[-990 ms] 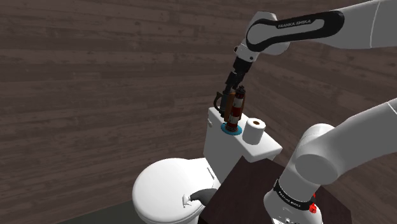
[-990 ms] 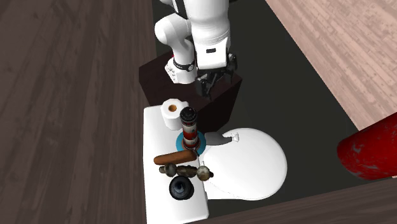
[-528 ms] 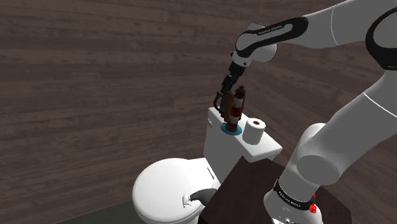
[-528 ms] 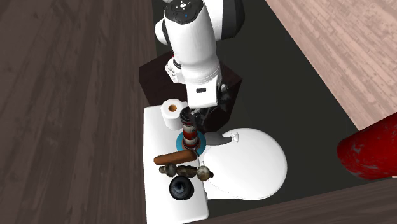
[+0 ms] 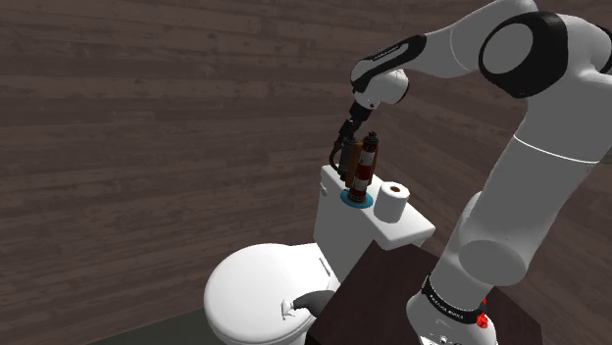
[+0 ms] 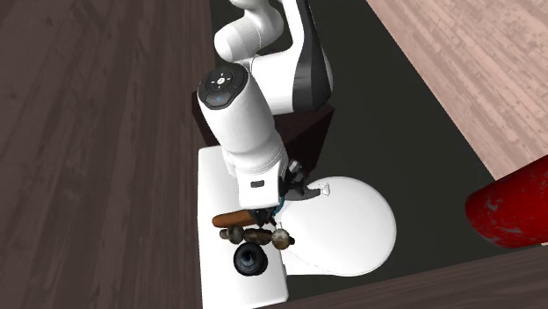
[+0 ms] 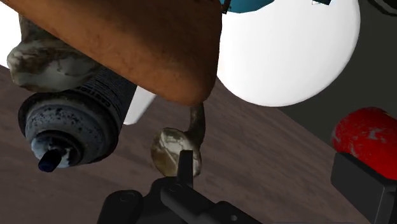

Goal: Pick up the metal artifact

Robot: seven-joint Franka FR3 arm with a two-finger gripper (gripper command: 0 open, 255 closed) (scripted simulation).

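Observation:
The metal artifact (image 6: 257, 235), a short rod strung with tarnished knobs, lies across the white toilet tank lid (image 6: 215, 281) between a rusty brown bar (image 6: 230, 218) and a dark round object (image 6: 250, 260). My gripper (image 6: 270, 207) hangs just above the bar and the artifact, fingers apart, holding nothing. In the shoulder view the gripper (image 5: 344, 137) points down at the cluster of things on the tank, beside the red-and-white striped tower (image 5: 368, 165). The wrist view looks at the brown bar (image 7: 127, 44), the dark object (image 7: 73, 124) and one pale knob of the artifact (image 7: 175, 153), close ahead of the gripper (image 7: 245, 194).
A toilet paper roll (image 5: 393, 201) stands on the tank's near end, beside the striped tower on its blue base. The white toilet lid (image 5: 257, 289) lies below the tank. A red object (image 6: 509, 211) sits at the second exterior view's right edge. A dark plank wall rises behind.
The arm has swung out from over the stand across the tank. The hand now covers the roll and the striped tower in the second exterior view and sits above the bar.

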